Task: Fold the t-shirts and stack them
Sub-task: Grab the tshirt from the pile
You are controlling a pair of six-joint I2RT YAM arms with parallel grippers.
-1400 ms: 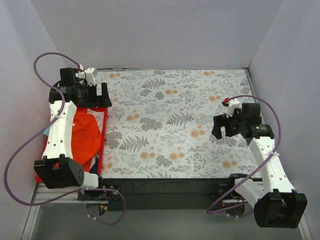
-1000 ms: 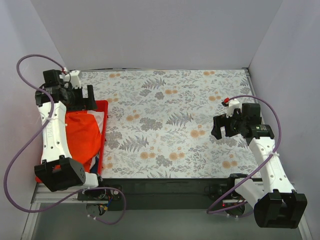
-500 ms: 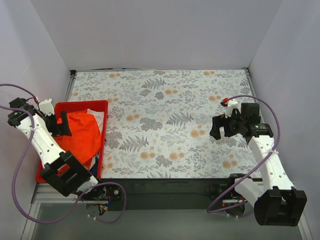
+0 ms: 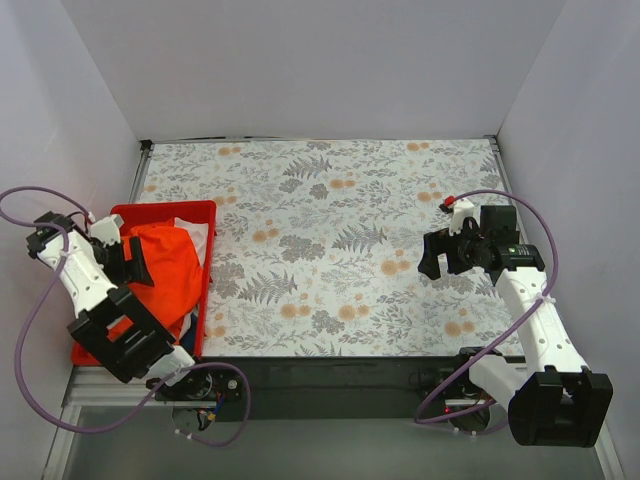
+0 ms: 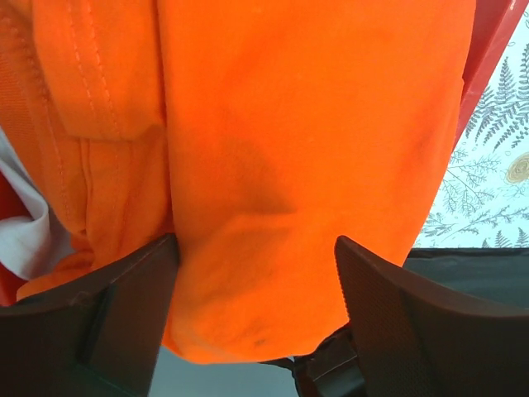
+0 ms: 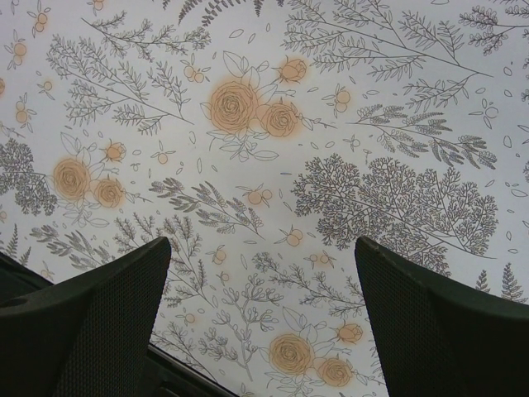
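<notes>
Your left tool (image 4: 131, 262) wide open over orange t-shirt (image 4: 168, 268), fingers (image 5: 124, 314) flanking cloth bulge, contact unclear. Shirt bunched in red bin (image 4: 165, 207) at worktop (image 4: 330, 230) left edge, white t-shirt (image 4: 198, 234) beside it. Your right tool (image 4: 432, 255) wide open above floral worktop, holds nothing.
</notes>
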